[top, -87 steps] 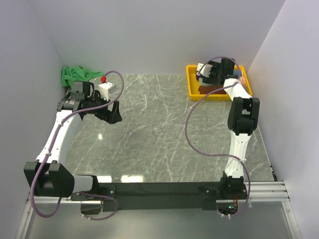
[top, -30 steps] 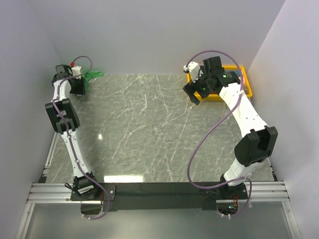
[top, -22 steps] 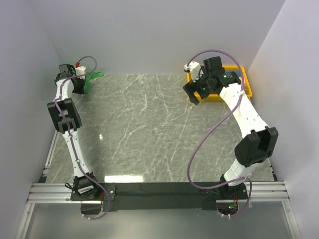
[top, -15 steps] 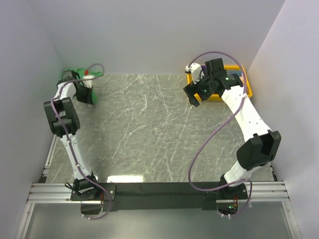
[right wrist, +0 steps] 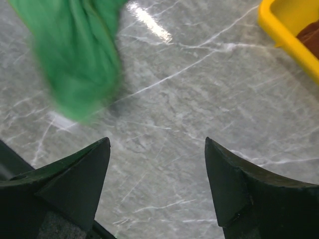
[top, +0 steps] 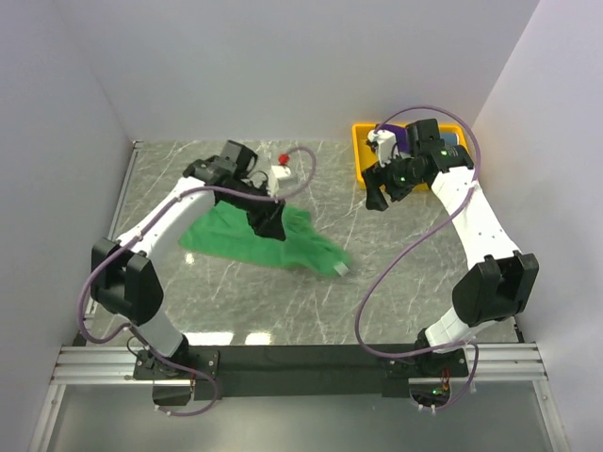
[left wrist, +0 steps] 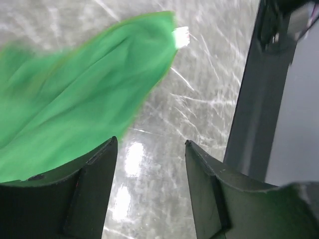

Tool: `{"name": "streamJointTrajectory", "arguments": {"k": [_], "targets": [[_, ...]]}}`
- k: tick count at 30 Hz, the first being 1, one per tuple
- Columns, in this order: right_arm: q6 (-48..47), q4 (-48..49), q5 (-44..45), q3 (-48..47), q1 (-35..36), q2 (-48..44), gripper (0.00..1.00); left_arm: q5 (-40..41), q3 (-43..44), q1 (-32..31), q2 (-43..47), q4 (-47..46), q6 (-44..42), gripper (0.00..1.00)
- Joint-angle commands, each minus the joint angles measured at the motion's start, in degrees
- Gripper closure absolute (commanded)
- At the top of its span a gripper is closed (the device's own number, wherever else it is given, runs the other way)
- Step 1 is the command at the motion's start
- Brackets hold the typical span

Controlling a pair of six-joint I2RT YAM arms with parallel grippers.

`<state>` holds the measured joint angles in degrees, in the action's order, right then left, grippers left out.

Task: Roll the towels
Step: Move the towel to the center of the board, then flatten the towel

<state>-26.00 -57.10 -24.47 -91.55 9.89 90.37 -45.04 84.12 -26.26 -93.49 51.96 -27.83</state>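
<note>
The green towel (top: 236, 235) is seen lying loose on the table (top: 424, 273), in the middle and a bit to the left. It is blurry in all three views. Its nearest corner carries a small white tag (top: 341, 271). The towel looks soft, light and floppy, so it is likely to bend and bunch when pushed. It should not break, but it may slide on the smooth top. A good hold could be taken at one short edge or at two corners, so that the cloth can be pulled flat before it is rolled.

Over the far side of the towel the left gripper (top: 268, 226) is seen. Its fingers are spread partway apart and nothing is held between them. Whether the cloth is touched by it cannot be told.

Farther back and to the right, the right gripper (top: 380, 198) is held above bare table, wide apart and with nothing in it.

Just behind it a yellow tray (top: 362, 162) is set in the far right corner. Several other towels are seen inside, but only a bit shows.

The table is grey stone with white lines, hard and shiny. It is closed in by plain pale walls (top: 283, 66) at the back and on both sides.
</note>
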Motion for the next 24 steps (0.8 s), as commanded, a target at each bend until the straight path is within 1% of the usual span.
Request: {"name": "streamJointTrajectory", "arguments": {"k": [1,2,3,4,5,6,7,8,9,10,11,12,14,16,17,18,21,24], "targets": [[-0.54,-2.22,-4.53,0.49,-0.05,0.60,0.19,-4.71,5.26,6.29,-0.73,2.70,5.94,0.39],[-0.46,-2.14,-4.88,0.75,0.21,0.77,0.21,-4.71,6.05,8.40,-0.90,2.79,6.30,0.40],[-0.20,-1.88,-4.80,1.02,0.48,1.30,0.25,-4.62,6.15,13.29,-1.08,2.62,7.26,0.41],[-0.11,-1.79,-4.54,1.80,1.70,1.56,0.27,-4.01,6.32,15.95,-1.43,2.96,7.44,0.43],[-0.19,-1.52,-4.01,2.33,2.49,1.74,0.30,-3.14,6.50,18.41,-2.47,3.75,7.27,0.49],[-0.19,-0.91,-3.31,3.12,3.37,1.83,0.36,0.35,6.32,22.53,-3.09,4.19,6.66,0.53],[-0.63,-0.65,-1.48,5.31,5.12,1.83,0.40,1.87,6.06,24.22,-3.36,5.76,5.61,0.60],[-0.72,-0.12,-0.24,6.72,6.27,1.57,0.43,3.62,4.58,27.72,-3.71,6.56,4.38,0.64],[-0.89,0.93,1.51,8.39,7.06,0.96,0.48,4.94,3.35,29.41,-3.63,6.83,2.19,0.66],[-1.07,1.20,4.49,11.62,8.81,0.60,0.51,8.35,2.12,30.82,-3.10,6.57,1.82,0.67],[-1.25,1.46,6.26,13.31,9.44,0.25,0.53,10.04,-0.59,33.35,-2.75,6.40,1.82,0.67],[-1.33,1.29,7.49,16.28,9.97,-0.54,0.56,11.10,-2.01,34.51,-2.40,6.13,1.30,0.66],[-0.72,1.47,10.04,19.29,10.50,-1.59,0.57,14.53,-6.22,37.23,-1.00,4.13,1.55,0.61],[0.07,1.82,11.89,23.67,10.94,-3.09,0.57,16.55,-8.61,38.38,-0.46,3.50,1.21,0.59],[0.33,2.08,14.16,25.09,11.72,-3.44,0.57,16.82,-10.36,39.35,-0.38,2.89,1.38,0.59],[0.86,2.95,15.58,27.71,12.08,-3.79,0.58,16.74,-11.25,39.70,-0.46,2.62,1.55,0.59],[2.17,5.07,18.57,30.98,13.05,-3.19,0.59,16.82,-14.15,40.58,-0.73,1.13,1.91,0.60],[3.67,6.82,19.89,31.08,13.14,-0.82,0.59,16.65,-16.35,40.59,-0.99,-0.45,2.34,0.59]]}}
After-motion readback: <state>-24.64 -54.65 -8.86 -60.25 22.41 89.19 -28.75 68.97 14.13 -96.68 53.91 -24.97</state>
